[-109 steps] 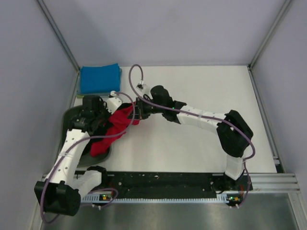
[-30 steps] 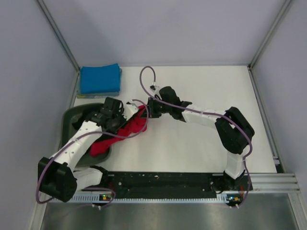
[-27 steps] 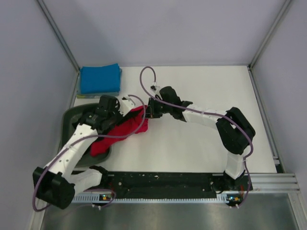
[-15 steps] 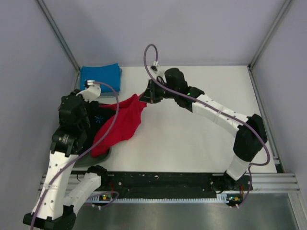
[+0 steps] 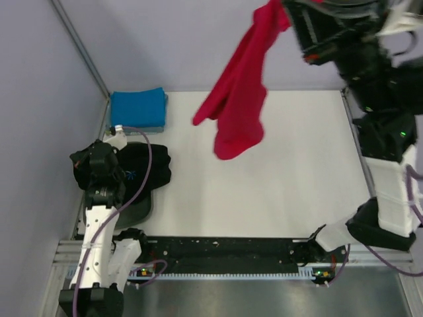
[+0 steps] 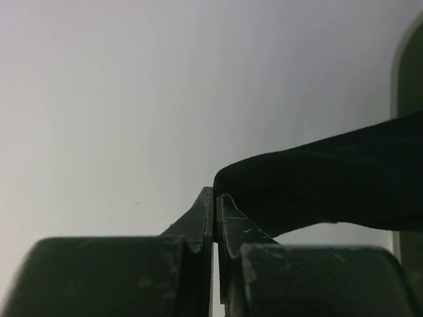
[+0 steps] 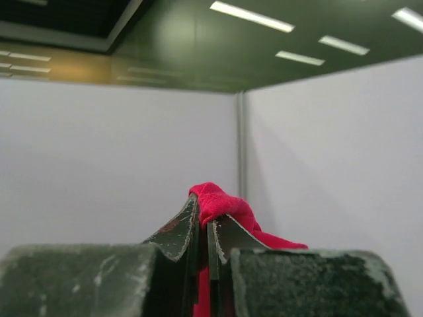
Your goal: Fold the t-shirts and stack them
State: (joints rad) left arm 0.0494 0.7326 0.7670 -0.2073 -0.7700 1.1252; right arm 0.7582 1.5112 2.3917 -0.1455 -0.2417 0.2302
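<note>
My right gripper [image 5: 287,10] is raised high at the top of the top view, shut on a bunched edge of the red t-shirt [image 5: 238,99]. The shirt hangs free in the air above the table. In the right wrist view the jaws [image 7: 203,221] pinch red cloth [image 7: 221,201]. My left gripper [image 5: 129,173] is low at the left over the tub [image 5: 142,208]. Its jaws [image 6: 213,195] are closed, with the black t-shirt [image 6: 317,178] running from their tips. The black shirt [image 5: 155,165] drapes over the tub's rim. A folded blue t-shirt [image 5: 137,107] lies at the back left corner.
The dark grey-green tub stands against the left wall, and its rim shows at the right edge of the left wrist view [image 6: 411,79]. Grey walls enclose the white table [image 5: 297,191] on three sides. The arm bases sit on the black rail [image 5: 225,249] at the near edge.
My right arm has swung up and to the right, lifting the red shirt off the tub and table into the air. My left arm has drawn back and up, with black cloth now at its tips.
</note>
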